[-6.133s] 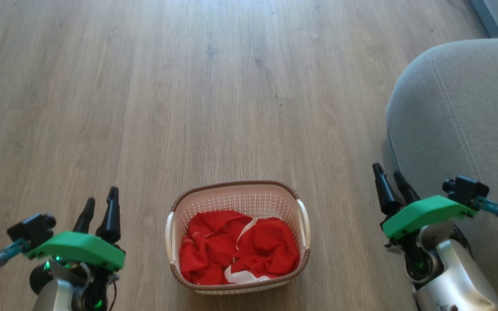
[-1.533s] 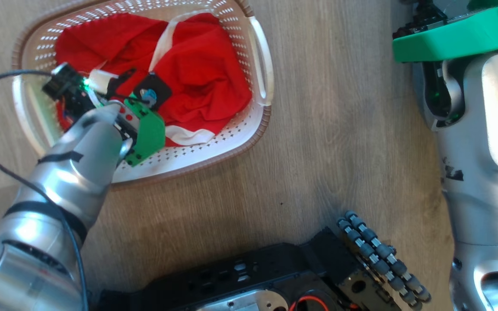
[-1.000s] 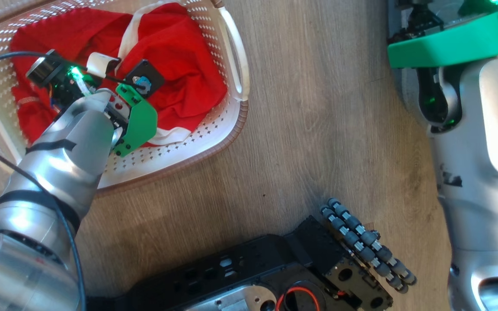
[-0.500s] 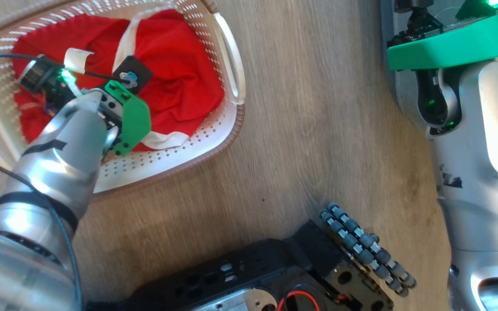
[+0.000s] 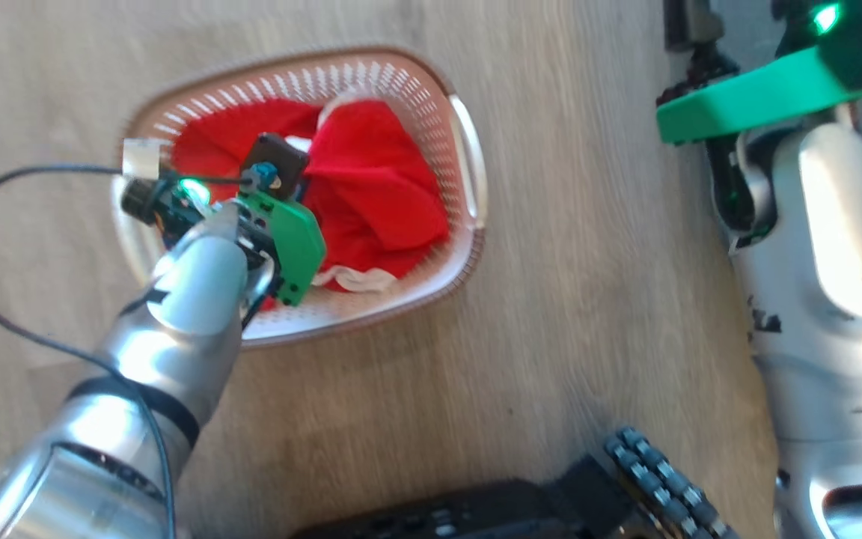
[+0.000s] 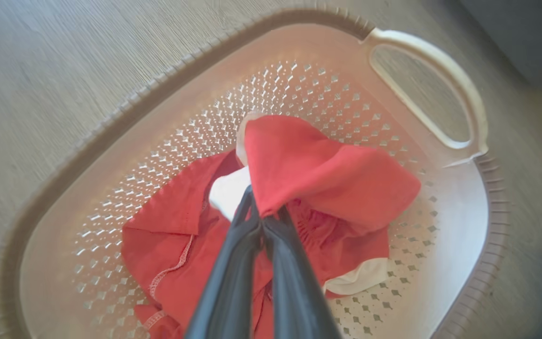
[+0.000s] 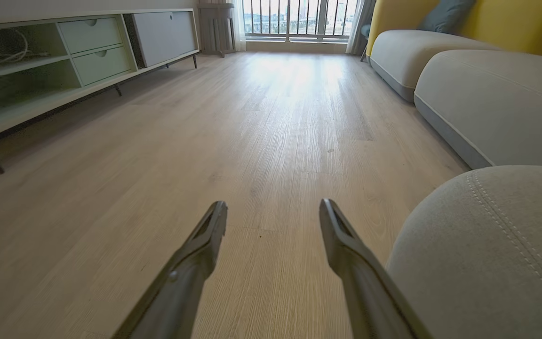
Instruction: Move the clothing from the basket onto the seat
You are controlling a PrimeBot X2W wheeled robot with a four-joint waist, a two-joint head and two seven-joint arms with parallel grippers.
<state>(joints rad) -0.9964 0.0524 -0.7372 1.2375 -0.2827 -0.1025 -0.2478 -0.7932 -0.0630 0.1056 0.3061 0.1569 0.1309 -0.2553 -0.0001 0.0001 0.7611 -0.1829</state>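
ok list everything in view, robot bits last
light wooden floor: one, under everything
cream perforated plastic basket, brown rim: one, on floor
bright red fabric clothing, white trim: heap, count unclear, in basket
grey upholstered seat, pale stitching: one, right wrist view's lower right
pale grey sofa cushions: two, beyond seat
low pale sideboard: one, against wall
left gripper: jaws shut on clothing
right gripper: jaws open, empty
black robot base: one, bottom edge

Pale wood floor (image 7: 271, 117) — low sideboard (image 7: 64, 61) along left, barred window (image 7: 299, 19) far end, blue cushion (image 7: 445, 16) against yellow backrest (image 7: 393, 21).
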